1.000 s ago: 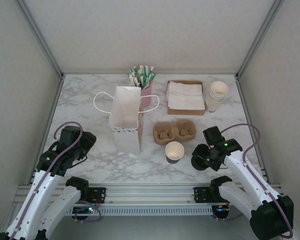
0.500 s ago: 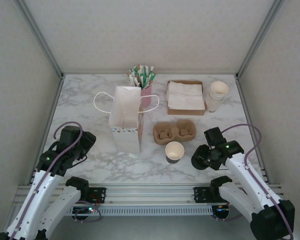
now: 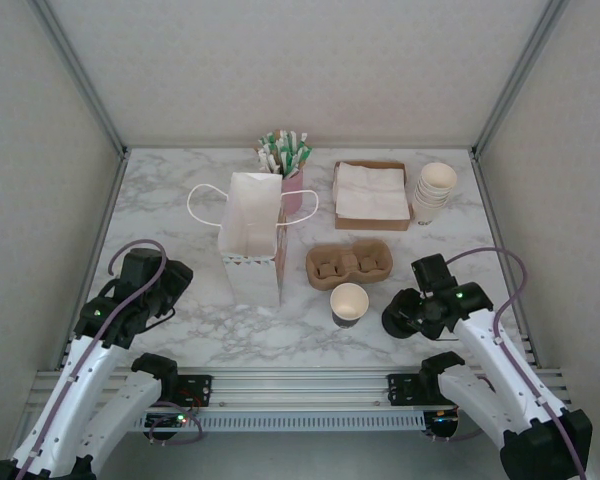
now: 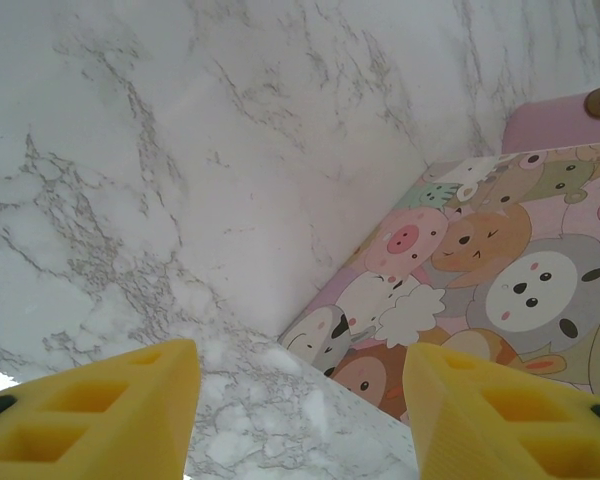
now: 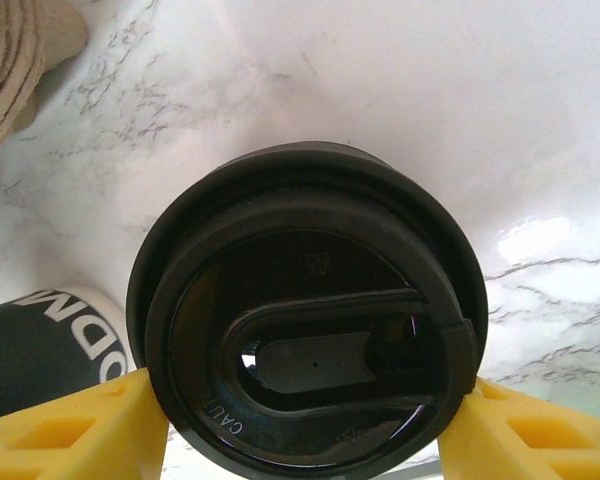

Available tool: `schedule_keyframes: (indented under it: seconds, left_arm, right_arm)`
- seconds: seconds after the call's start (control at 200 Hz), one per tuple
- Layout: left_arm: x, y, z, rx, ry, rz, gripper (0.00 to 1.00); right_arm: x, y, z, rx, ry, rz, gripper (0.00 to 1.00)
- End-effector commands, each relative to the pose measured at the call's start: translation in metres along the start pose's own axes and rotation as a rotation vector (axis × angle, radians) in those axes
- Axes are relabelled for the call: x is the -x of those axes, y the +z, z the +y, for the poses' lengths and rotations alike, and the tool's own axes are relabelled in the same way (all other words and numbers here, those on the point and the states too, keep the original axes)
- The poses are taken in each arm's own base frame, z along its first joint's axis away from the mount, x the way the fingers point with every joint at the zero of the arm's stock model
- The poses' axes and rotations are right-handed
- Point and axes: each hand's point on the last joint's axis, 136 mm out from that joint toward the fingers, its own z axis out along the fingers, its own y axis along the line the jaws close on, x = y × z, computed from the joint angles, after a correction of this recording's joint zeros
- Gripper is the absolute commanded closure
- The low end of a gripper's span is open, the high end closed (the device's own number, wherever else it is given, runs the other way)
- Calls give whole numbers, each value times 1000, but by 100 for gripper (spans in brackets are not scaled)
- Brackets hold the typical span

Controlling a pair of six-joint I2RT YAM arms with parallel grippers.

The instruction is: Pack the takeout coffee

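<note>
An open paper cup (image 3: 348, 302) stands upright on the marble surface (image 3: 170, 215), near the front edge and just in front of a two-slot cardboard carrier (image 3: 349, 265). Just right of the cup, the right gripper (image 3: 400, 316) has its jaws closed against both sides of a black lid (image 5: 310, 340), gripping it. Whether the lid is off the surface cannot be told. The step in hand appears to be capping the cup. The next move likely calls for carrying the lid left, centring it level over the cup and pressing down without tipping it. A white handled bag (image 3: 252, 238) stands open left of the carrier. The left gripper (image 4: 300, 420) hovers near the bag's base, jaws apart and empty. Napkins (image 3: 370, 190), a cup stack (image 3: 433, 190) and stirrers (image 3: 283, 152) sit at the back.
</note>
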Motion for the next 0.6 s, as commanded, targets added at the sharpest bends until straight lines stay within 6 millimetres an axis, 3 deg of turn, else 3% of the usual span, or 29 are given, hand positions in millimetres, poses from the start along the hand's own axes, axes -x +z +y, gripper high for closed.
schedule_keyframes:
  seconds: [0.0, 0.1, 0.165, 0.25, 0.345, 0.415, 0.516, 0.596]
  left_arm:
    - [8, -6, -10, -27, -27, -32, 45]
    - [7, -5, -12, -34, -29, -26, 45]
    - [7, -4, -12, -30, -28, -25, 45]
    - [7, -4, -12, -29, -24, -24, 45]
    - [7, -4, -12, -30, -23, -25, 45]
    - [7, -3, -13, -31, -22, -24, 45]
    - [7, -4, -12, -29, -23, -24, 45]
    - [7, -3, -12, -29, -23, -24, 45]
  right_arm:
    - [-4, -3, 4, 21, 50, 45, 34]
    - [-6, 2, 9, 41, 93, 118, 43]
    - [0, 0, 0, -39, 70, 110, 50]
    - [6, -4, -19, -165, 47, 76, 48]
    - [-1, 3, 3, -16, 113, 112, 39]
    - [-4, 8, 25, 130, 145, 137, 47]
    - [10, -8, -2, -56, 90, 69, 48]
    - [14, -13, -10, -116, 71, 64, 36]
